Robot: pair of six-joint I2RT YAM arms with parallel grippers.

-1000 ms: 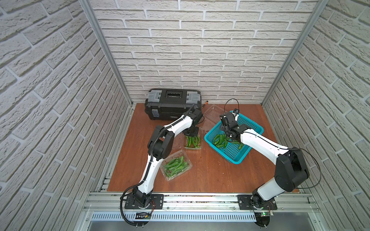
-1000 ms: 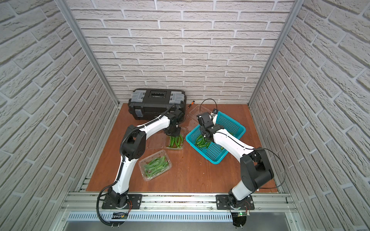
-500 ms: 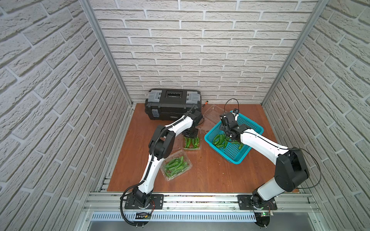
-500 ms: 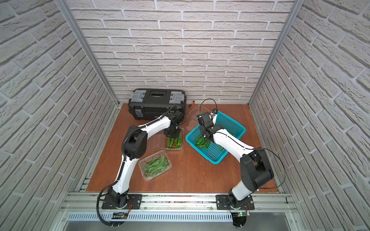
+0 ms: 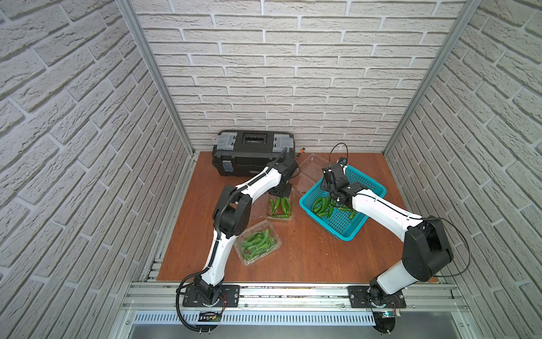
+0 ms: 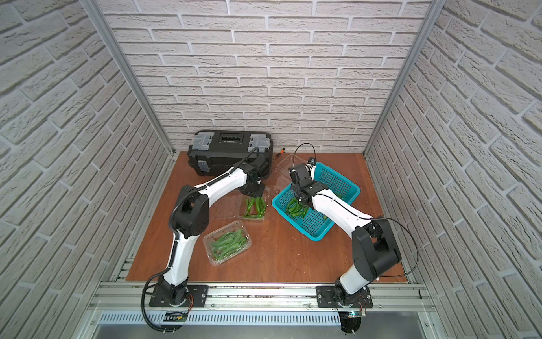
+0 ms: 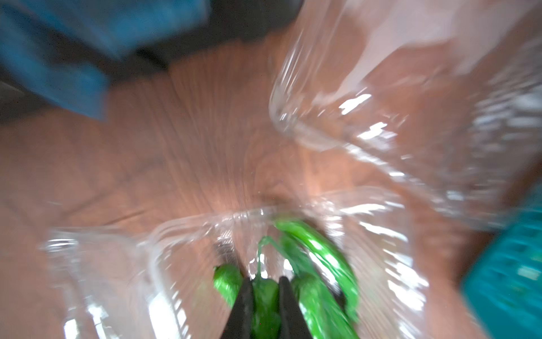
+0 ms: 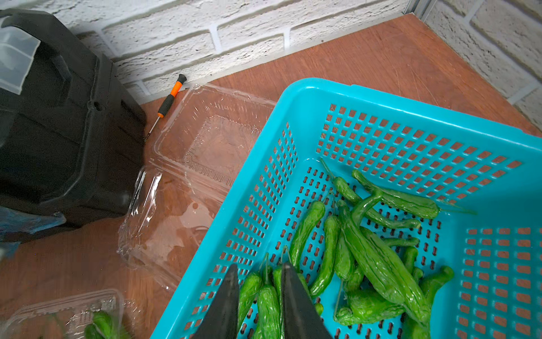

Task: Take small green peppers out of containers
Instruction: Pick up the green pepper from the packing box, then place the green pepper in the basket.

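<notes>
Left gripper [image 7: 265, 278] is clamped on one of the small green peppers [image 7: 265, 296] in the part-emptied container [image 7: 205, 218] beside the basket [image 8: 381, 97]. Right gripper [image 8: 259, 265] is held over the basket's heap, jaws slightly apart; a grip cannot be confirmed. Behind the basket an empty container [image 8: 211, 141] is seen; a full container [image 5: 274, 234] farther off is not yet emptied.

The right end effector [image 8: 259, 267] hangs low inside the teal basket [image 8: 381, 97]. Its two dark fingers [image 8: 225, 302] stand a little apart with small green peppers [image 8: 378, 264] between and around them; whether they pinch any cannot be told. The peppers heap on the basket's perforated floor. Just beside the basket an empty clear container [image 8: 211, 141] lies open on the wooden surface [image 8: 396, 55], its lid spread flat. A small screwdriver [image 8: 167, 102] with an orange and black handle lies by the brick wall [image 8: 249, 26], between that container and the black toolbox [image 8: 64, 132]. A second clear container [image 8: 73, 311], holding peppers, shows only in part.
</notes>
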